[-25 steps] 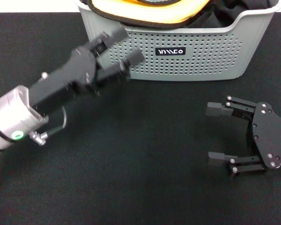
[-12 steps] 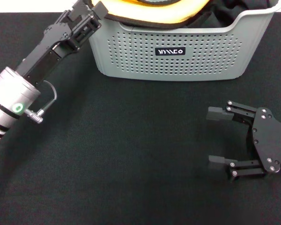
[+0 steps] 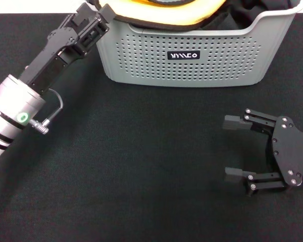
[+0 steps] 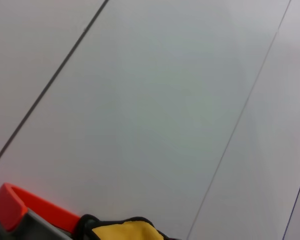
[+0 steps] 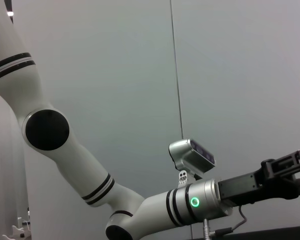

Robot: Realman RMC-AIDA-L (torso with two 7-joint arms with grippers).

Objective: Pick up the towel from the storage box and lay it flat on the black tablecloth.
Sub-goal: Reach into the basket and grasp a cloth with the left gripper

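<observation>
The light grey storage box (image 3: 192, 70) stands at the far middle of the black tablecloth (image 3: 141, 166). The towel (image 3: 166, 12) lies bunched in it, yellow-orange face up with dark trim over the rim. My left gripper (image 3: 97, 8) is open at the box's near-left corner, right beside the towel's edge, with its tips at the frame's top edge. The left wrist view shows a corner of the towel (image 4: 122, 231) close below. My right gripper (image 3: 232, 148) is open and empty, held well above the tablecloth at the right, in front of the box.
Black cloth pieces (image 3: 252, 10) fill the right side of the box. An orange-red edge (image 4: 20, 207) shows next to the towel in the left wrist view. The right wrist view shows my left arm (image 5: 190, 202) before a grey wall.
My left gripper has moved away from me and leftward, from the box's front wall to its near-left corner by the towel; it has barely moved in the last half second. The right gripper stayed where it was.
</observation>
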